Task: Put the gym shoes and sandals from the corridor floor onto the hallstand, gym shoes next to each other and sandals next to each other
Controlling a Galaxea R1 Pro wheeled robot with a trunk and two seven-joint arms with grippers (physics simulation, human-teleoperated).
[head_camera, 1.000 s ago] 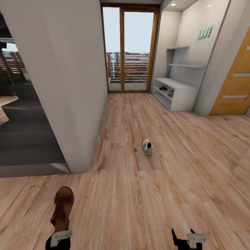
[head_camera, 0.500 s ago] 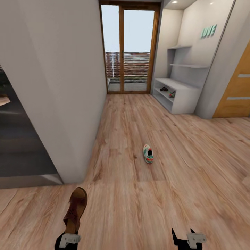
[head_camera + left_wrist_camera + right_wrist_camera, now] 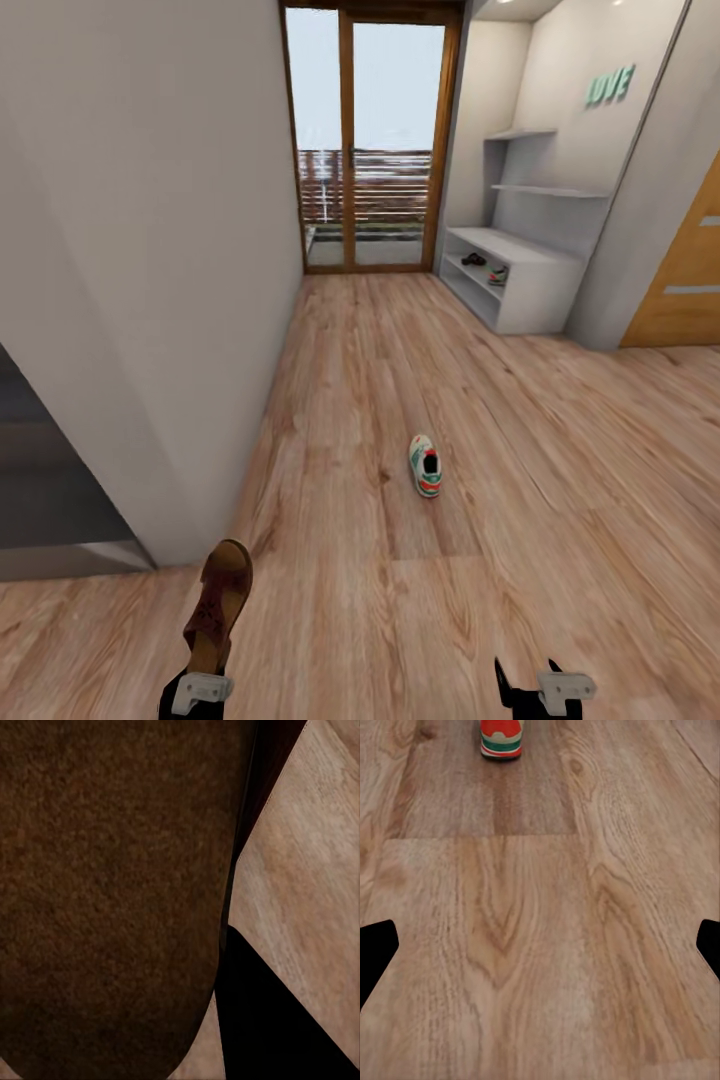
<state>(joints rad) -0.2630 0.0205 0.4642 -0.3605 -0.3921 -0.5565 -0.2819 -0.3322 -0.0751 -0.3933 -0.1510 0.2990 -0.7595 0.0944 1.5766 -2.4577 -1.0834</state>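
Leftmost, the left gripper (image 3: 200, 690) is closed on a brown sandal (image 3: 218, 604), which stands up from it above the corridor floor (image 3: 560, 480); in the left wrist view its leather (image 3: 112, 900) sits pressed against the camera. Centrally, one gym shoe (image 3: 425, 466) lies alone on the planks, its heel (image 3: 502, 739) visible ahead of the right wrist. Next, the right gripper (image 3: 540, 690) hangs open and empty. Farthest right, the hallstand (image 3: 545, 290) stands against the wall, a second sandal (image 3: 474, 259) and a second gym shoe (image 3: 497, 275) side by side on one of its open shelves.
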